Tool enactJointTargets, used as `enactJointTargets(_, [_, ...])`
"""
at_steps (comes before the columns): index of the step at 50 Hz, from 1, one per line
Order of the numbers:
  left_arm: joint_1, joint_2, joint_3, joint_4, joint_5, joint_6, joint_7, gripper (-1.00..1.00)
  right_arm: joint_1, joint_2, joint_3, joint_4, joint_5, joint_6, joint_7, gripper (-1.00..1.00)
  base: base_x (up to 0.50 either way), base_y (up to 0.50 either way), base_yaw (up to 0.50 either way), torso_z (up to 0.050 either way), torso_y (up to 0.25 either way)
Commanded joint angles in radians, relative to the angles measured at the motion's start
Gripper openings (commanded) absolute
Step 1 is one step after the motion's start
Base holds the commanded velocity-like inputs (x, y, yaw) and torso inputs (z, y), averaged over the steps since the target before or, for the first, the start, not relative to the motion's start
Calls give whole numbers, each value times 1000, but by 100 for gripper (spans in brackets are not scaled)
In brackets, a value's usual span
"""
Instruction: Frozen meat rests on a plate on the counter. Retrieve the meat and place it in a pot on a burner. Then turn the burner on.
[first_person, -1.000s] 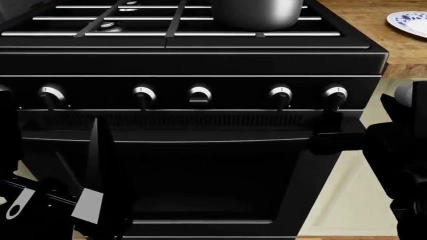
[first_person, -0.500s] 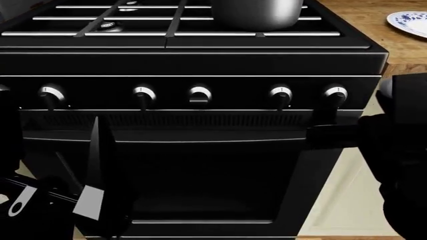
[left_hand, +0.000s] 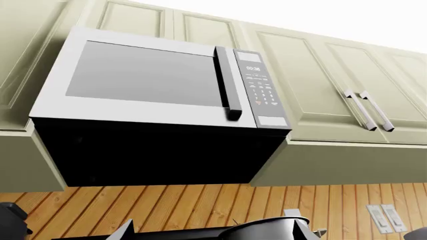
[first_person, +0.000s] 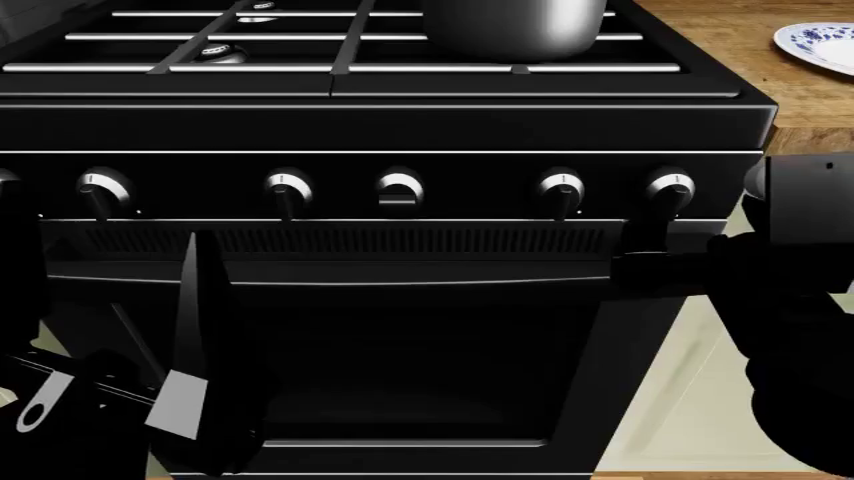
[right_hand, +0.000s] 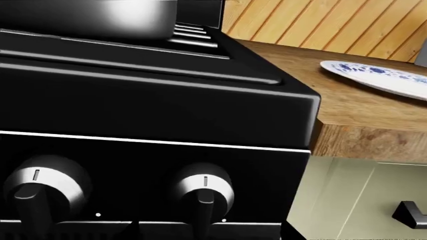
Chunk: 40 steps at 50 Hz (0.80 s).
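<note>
Five round knobs line the black stove's front panel (first_person: 387, 130) in the head view, the rightmost (first_person: 670, 188) and its neighbour (first_person: 562, 189) also showing low in the right wrist view. At the top centre of the head view the steel pot (first_person: 514, 28) stands on the burner grates, its upper part cut off by the frame edge, so whether the meat is inside cannot be told. At the upper right, the plate (first_person: 817, 45) lies on the wooden counter (first_person: 714, 45), only partly in frame. The right arm (first_person: 787, 300) fills the right side, reaching toward the rightmost knob, but its fingers cannot be made out against the dark stove. The left gripper (first_person: 187, 400) sits at the lower left, fingers spread apart, holding nothing. Its wrist view looks up at a microwave (left_hand: 160, 105) under pale cabinets (left_hand: 313, 85).
</note>
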Motion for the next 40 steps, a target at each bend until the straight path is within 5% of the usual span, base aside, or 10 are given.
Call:
enactJointTargets(1, [1,-6,2,2,-1,3,-6,100,-16,-3,3,35,-22,-22,-34,100,0,0,0,0,0])
enactJointTargets(40, [2,-21,13,-4,1,14,-21,100,33,67,13,72,32,26,-160,100,0,0,0,0,0])
